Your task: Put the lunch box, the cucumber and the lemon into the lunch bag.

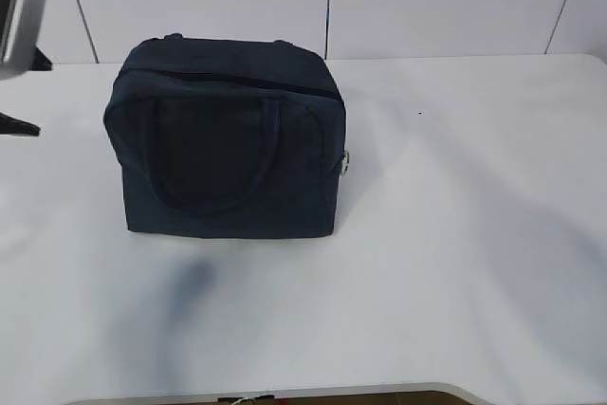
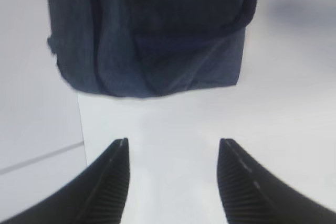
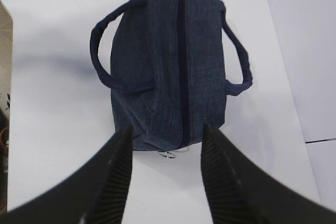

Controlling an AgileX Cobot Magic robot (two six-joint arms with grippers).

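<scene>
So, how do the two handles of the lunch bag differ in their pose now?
In the right wrist view, the left handle of the lunch bag arches outward with table showing through the loop. The right handle also bows out, but its loop is narrower. In the exterior view, the near handle lies flat against the side. Both are dark navy fabric.

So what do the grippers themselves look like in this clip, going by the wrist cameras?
Both look alike. The left gripper has two black fingers that taper to blunt tips, with fine ribbing on the inner faces and a light dashed line along the edge. The right gripper has the same black, ribbed, tapered fingers. No cables, labels or other markings show on either.
</scene>
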